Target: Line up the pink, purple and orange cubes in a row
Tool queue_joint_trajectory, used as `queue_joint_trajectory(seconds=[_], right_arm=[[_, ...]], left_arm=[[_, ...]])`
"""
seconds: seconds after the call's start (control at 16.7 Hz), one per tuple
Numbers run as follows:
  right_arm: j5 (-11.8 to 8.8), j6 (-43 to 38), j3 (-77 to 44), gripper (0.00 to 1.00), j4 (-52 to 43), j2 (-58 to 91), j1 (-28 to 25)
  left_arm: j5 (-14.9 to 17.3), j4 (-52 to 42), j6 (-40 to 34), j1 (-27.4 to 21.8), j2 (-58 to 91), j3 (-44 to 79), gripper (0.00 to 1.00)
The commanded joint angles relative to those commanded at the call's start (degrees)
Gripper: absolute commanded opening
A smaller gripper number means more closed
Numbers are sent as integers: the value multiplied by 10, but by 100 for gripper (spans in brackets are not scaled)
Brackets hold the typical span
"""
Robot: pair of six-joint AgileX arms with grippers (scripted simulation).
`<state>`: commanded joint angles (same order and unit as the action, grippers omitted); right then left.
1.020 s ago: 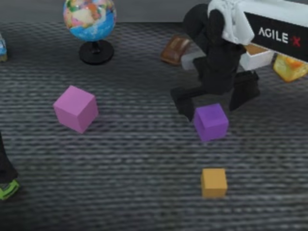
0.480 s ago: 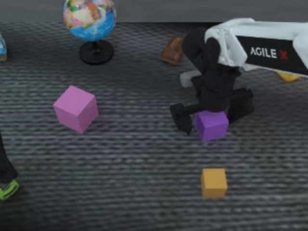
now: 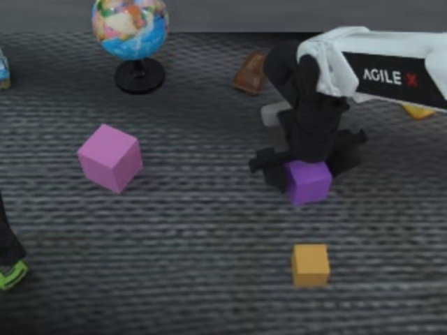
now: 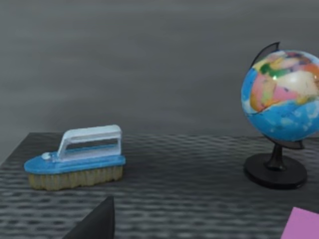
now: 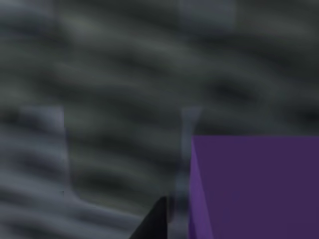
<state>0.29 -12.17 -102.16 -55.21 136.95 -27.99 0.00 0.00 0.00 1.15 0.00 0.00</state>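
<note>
White lettering "AGILE X", the X in red, on the black panel of the right arm (image 3: 377, 63), reaching in from the table's right side. Globe (image 3: 130, 28) on a black stand at eleven o'clock of the table; blue scrub brush (image 4: 75, 162) with a white handle beside it in the left wrist view. Pink cube (image 3: 110, 157), largest of the three, at nine o'clock, well apart from the others. Right gripper (image 3: 307, 162) down over the purple cube (image 3: 308, 181) just right of centre, fingers closed against its two sides. Orange cube (image 3: 310, 264), smallest, at six o'clock of the purple one, apart from it. Left gripper (image 3: 8, 269) parked at the table's left edge, finger state impossible to tell.
</note>
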Motion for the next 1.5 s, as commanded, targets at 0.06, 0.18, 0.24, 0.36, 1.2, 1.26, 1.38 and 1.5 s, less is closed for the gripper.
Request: queue_joint_trajectory(seconds=[0.06,0.18,0.24,0.36,1.2,1.26,1.38,1.5], right_arm=[[0,0,0,32,0,0,0],[0,0,0,17,0,0,0],[0,0,0,10,0,0,0],[0,0,0,0,0,0,0],[2,0,-62,0,-89,-33,-1],[2,0,-76,0,-109,-39,-2],[2,1,-93,0,-133,-49,-3],[2,2,-96,0,-136,-51,-3]], left_arm=[[0,0,0,0,0,0,100],[0,0,0,0,0,0,100],[0,0,0,0,0,0,100],[0,0,0,0,0,0,100],[0,0,0,0,0,0,100],[0,0,0,0,0,0,100],[0,0,0,0,0,0,100],[0,0,0,0,0,0,100]])
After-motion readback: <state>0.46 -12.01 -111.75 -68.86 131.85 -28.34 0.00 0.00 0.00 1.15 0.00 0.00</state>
